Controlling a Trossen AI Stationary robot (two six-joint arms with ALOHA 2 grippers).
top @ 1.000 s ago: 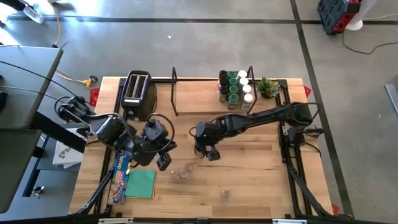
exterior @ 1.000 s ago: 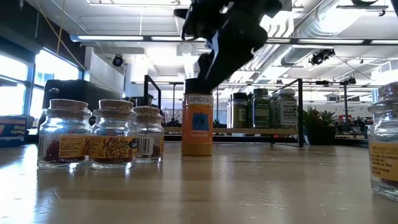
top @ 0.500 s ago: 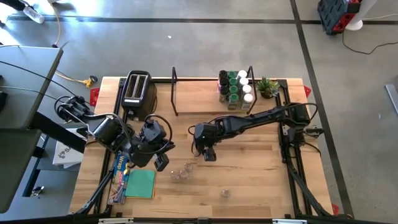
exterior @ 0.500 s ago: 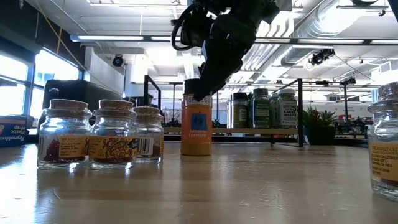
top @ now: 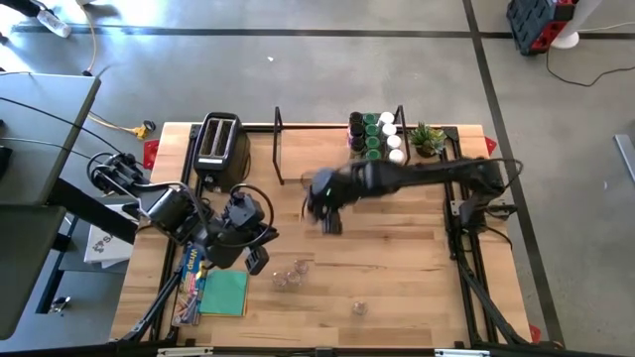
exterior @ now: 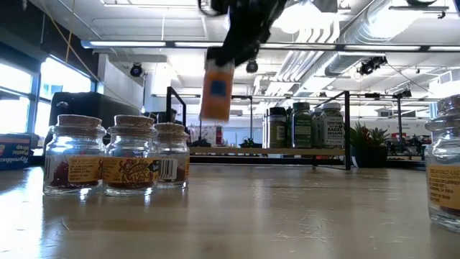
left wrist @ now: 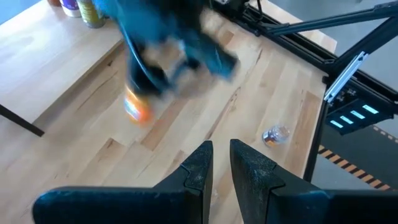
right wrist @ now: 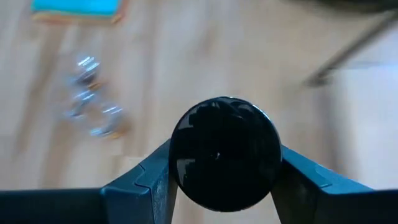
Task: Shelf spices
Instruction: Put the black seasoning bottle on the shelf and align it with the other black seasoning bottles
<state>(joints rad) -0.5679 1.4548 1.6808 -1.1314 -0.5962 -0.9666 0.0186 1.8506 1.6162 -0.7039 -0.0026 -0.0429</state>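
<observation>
My right gripper (top: 322, 206) is shut on an orange spice jar (exterior: 217, 90) with a black lid (right wrist: 225, 152), held in the air over the table's middle, in front of the shelf (top: 317, 149). The shelf is a light board with black wire ends, and several jars (top: 375, 139) stand at its right end. Three cork-topped glass jars (exterior: 133, 155) stand on the table near its front. My left gripper (top: 260, 261) hovers shut and empty left of them. The left wrist view (left wrist: 137, 109) also shows the orange jar. My right gripper pinches the orange jar's top end, at the sides of its black lid (right wrist: 180, 155), between its two fingers (right wrist: 298, 180). The fingers come from above, pointing down. The jar hangs below them, nearly upright and clear of the table.
A black-and-silver toaster (top: 218, 149) stands at the far left and a small potted plant (top: 429, 139) beside the shelf's right end. A green notebook and packets (top: 220, 293) lie at the front left. One more glass jar (top: 359, 308) stands near the front edge.
My right gripper has come down onto the orange jar's top, then lifted it off the table and carried it up and toward the far edge, nearer the shelf. The jar stood on the table before and now hangs clear.
</observation>
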